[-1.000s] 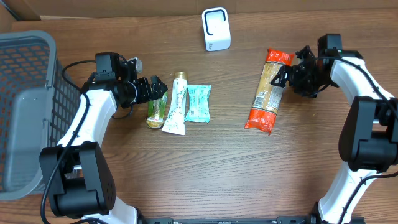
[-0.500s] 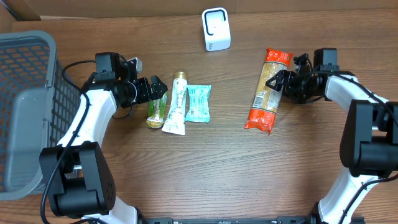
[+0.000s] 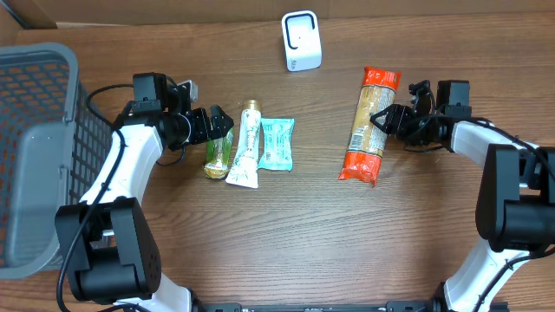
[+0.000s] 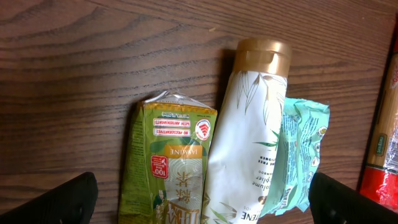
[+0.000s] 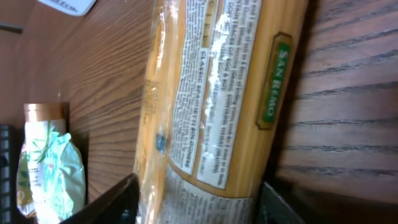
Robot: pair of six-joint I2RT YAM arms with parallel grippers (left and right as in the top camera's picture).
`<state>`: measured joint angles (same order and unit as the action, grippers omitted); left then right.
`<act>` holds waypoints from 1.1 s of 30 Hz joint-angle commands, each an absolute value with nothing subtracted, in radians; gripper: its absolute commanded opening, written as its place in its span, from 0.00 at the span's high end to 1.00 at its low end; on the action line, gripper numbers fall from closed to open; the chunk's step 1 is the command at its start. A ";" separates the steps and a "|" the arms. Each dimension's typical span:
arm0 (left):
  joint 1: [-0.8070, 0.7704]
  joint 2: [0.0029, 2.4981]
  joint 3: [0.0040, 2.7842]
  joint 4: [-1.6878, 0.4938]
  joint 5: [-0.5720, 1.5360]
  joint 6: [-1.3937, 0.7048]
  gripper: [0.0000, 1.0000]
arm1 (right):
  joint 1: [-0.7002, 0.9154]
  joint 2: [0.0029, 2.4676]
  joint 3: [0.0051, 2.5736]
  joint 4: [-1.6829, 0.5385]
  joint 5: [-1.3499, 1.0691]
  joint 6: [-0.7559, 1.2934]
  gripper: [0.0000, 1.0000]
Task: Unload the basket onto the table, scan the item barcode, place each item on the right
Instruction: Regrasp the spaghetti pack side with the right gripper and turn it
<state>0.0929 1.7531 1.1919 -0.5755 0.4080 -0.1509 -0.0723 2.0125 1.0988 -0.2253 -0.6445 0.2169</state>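
SAN REMO on the pasta packet (image 5: 224, 93); JASMINE on the green carton (image 4: 168, 168)

There's the pasta packet (image 5: 211, 106), filling the middle and lying long across the wooden table (image 5: 348, 124), its white print panel and green San Remo badge facing up. At the bottom edge the right gripper (image 5: 198, 202) straddles it, a dark finger (image 5: 115, 200) tight to the wrapper on each side. Whether they're actually squeezing is hard to say from here. Off left, a gold-capped tube (image 5: 42, 115) with a teal packet (image 5: 53, 168) right up against it. Up top, a white corner (image 5: 65, 5) of something.
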 commanded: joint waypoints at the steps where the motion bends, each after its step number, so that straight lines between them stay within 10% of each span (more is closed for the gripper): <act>1: 0.097 1.754 1.205 -0.575 0.408 -0.142 0.01 | -0.045 2.107 1.020 -0.263 -0.517 0.240 0.44; 17: 0.097 1.754 1.205 -0.575 0.408 -0.142 0.00 | 0.022 2.251 1.020 -0.206 -0.473 0.266 0.44; 33: 0.097 1.754 1.205 -0.575 0.408 -0.142 0.01 | -0.019 2.254 1.114 -0.358 -0.670 0.151 0.96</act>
<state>0.0929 1.7531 1.1919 -0.5755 0.4084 -0.1509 -0.0139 2.1239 1.1694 -0.2398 -0.7738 0.2192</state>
